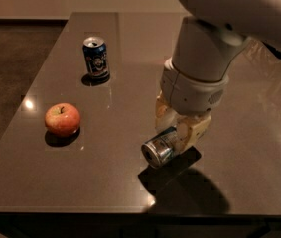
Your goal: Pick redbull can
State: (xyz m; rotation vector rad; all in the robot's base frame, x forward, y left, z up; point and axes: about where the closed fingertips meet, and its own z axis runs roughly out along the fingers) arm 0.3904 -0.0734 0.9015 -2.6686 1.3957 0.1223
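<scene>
The redbull can point(158, 149), slim and silver with a shiny round end facing the camera, lies on its side and hangs a little above the dark table point(105, 182), over its own shadow. My gripper point(177, 130) comes down from the big white arm at the upper right and is shut on the can, with one pale finger on each side of it. Most of the can's body is hidden between the fingers.
A shorter dark blue can point(96, 57) with a white round logo stands upright at the back left. A red apple point(62, 119) sits at the left front. The table's front edge runs close below the held can.
</scene>
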